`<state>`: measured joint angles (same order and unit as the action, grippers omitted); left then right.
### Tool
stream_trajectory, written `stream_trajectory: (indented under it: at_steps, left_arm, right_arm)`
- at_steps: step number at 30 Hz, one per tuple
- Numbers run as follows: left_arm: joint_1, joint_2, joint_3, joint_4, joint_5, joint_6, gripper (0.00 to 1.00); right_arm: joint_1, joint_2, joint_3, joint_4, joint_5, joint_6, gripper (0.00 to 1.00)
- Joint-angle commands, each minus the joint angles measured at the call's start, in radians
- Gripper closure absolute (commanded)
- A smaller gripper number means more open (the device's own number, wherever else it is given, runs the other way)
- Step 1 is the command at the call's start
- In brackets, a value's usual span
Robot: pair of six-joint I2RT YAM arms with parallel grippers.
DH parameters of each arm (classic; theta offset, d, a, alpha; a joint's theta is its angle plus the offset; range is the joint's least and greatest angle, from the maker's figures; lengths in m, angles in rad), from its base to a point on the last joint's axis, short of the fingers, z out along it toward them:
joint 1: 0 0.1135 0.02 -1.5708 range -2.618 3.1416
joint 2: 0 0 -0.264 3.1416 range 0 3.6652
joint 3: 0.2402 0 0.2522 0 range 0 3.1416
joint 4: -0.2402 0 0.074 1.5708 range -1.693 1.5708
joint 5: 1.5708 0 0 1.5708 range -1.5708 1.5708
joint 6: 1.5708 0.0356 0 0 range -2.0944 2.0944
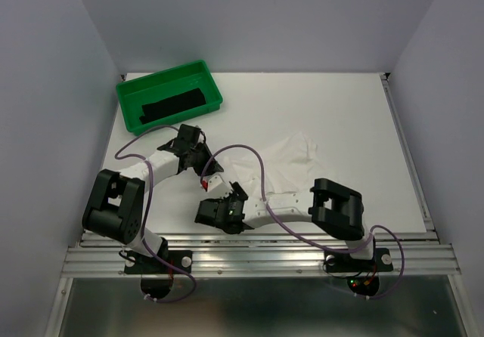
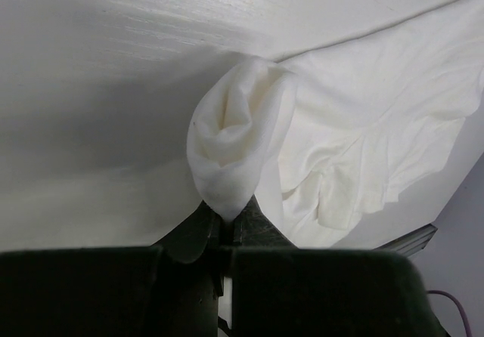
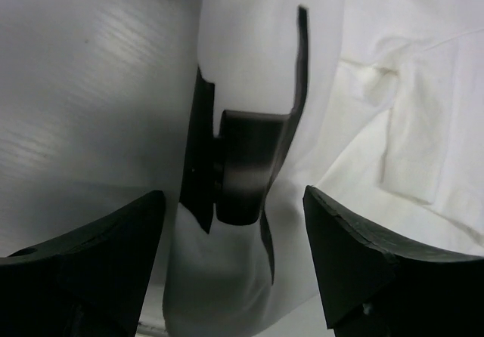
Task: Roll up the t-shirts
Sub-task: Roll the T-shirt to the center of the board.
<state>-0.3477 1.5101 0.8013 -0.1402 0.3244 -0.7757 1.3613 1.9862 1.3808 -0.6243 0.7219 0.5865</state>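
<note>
A white t-shirt (image 1: 283, 162) lies wrinkled on the white table, its near-left end gathered into a roll. In the left wrist view my left gripper (image 2: 224, 220) is shut on the tip of that rolled end (image 2: 240, 144), and the rest of the shirt spreads to the right (image 2: 378, 125). In the top view the left gripper (image 1: 212, 172) is at the shirt's left edge. My right gripper (image 1: 229, 196) is just in front of it. In the right wrist view it (image 3: 234, 265) is open and empty, with the shirt (image 3: 393, 72) and its black print between its jaws.
A green tray (image 1: 128, 94) stands at the back left of the table and holds a folded black cloth (image 1: 172, 106). Grey walls close in the left, right and back. The metal rail (image 1: 257, 258) with the arm bases runs along the near edge.
</note>
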Motion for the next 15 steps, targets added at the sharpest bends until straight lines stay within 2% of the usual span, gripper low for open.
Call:
stream_trajectory:
  at_steps: [1,6,10,11,15]
  left_arm:
    - [-0.007,-0.008,0.038,-0.018,-0.010,0.004,1.00]
    - [-0.007,-0.008,0.041,-0.018,-0.007,0.003,1.00]
    - [-0.007,-0.010,0.039,-0.021,-0.013,0.004,1.00]
    - [-0.007,-0.011,0.039,-0.021,-0.013,0.004,1.00]
    - [-0.007,-0.014,0.033,-0.021,-0.018,0.004,1.00]
  right_arm:
    - [0.022,0.037,0.047,-0.066,0.122,0.006,0.21]
    - [0.032,0.080,0.041,-0.081,0.154,0.032,0.28]
    - [0.032,0.091,0.041,-0.094,0.186,0.065,0.48]
    - [0.032,0.091,0.041,-0.098,0.191,0.079,0.57]
    - [0.032,0.094,0.040,-0.115,0.221,0.105,0.74]
